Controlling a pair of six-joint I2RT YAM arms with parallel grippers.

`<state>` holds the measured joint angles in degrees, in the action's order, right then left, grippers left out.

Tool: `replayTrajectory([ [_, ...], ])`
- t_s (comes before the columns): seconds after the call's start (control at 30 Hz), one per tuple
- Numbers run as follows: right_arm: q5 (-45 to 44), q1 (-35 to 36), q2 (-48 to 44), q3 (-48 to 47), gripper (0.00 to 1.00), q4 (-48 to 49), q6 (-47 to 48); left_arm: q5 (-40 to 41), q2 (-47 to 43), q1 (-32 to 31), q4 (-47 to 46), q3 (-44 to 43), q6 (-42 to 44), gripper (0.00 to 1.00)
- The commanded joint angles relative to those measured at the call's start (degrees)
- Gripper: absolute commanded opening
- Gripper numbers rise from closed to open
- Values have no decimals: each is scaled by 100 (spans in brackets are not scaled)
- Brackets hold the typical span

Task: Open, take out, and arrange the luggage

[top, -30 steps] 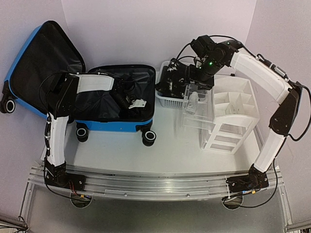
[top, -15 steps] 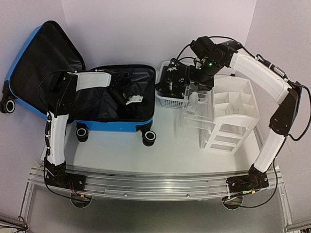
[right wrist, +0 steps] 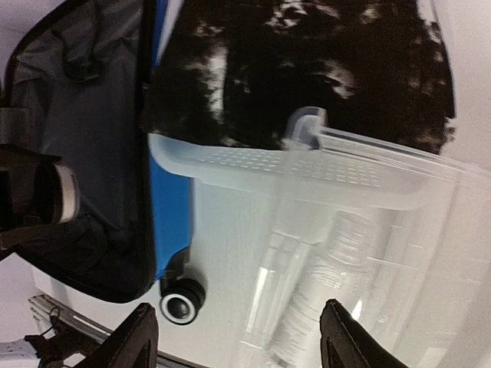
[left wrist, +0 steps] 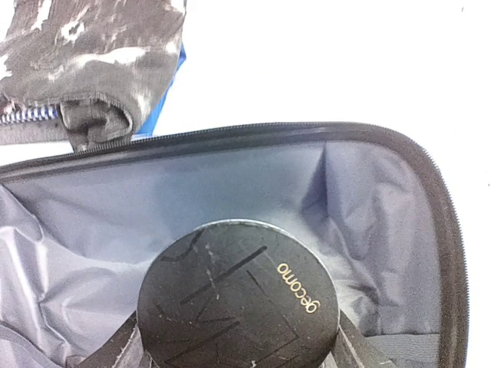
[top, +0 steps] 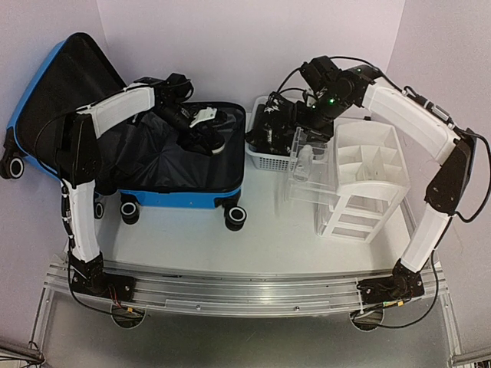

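Top view, room: pale lilac walls close the scene behind and on both sides, and the light is even.
Top view, counter: a white flat counter has a silver metal rail along its near edge, where both arm bases are fixed.
Top view, luggage: the large bright blue hard-shell suitcase lies open at the back left of the counter. Its base is flat with the black lining upward. Its black-and-white wheels face the front. Its lid stands tilted toward the left wall.
Top view, neighbours: a white perforated plastic basket stands just beside the suitcase on the right. A clear plastic box is in front of the basket, and a white compartmented organizer is further right.
Top view, arms: the left arm reaches over the open base, and the right arm bends over the basket.
Left wrist, tool: the left tool holds a black round jar, one finger on each side. The gold word "gecomo" is on the jar's flat top.
Left wrist, surroundings: the lining and the black zipper edge of the suitcase are behind the jar. A black-and-white patterned cloth is at the top left.
Right wrist, tool: the right tool stands wide, with nothing between its fingers.
Right wrist, surface: below are the white counter and the clear box. The basket rim shows, with black-and-white cloth inside. At the left is the blue side of the suitcase with one wheel. The jar shows a white band there, over the lining.
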<state>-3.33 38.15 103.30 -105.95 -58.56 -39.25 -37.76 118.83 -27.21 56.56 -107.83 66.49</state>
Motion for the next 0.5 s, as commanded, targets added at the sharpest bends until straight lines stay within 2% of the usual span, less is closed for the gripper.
replayTrajectory([
  [0.0,1180,22,-305,214,64,1683,-378,-140,-495,-95,371,-704,3,26],
  [0.1,1820,51,-259,567,65,3179,-954,-40,-644,-286,403,-891,-206,26],
  [0.17,2064,111,-103,581,65,3689,-1261,-32,-716,-406,413,-995,-377,27],
  [0.37,2310,358,584,-46,65,3854,-1421,39,-720,-659,434,-1323,-753,27],
  [0.47,2315,402,764,-110,61,3876,-1527,22,-719,-739,435,-1455,-842,27],
])
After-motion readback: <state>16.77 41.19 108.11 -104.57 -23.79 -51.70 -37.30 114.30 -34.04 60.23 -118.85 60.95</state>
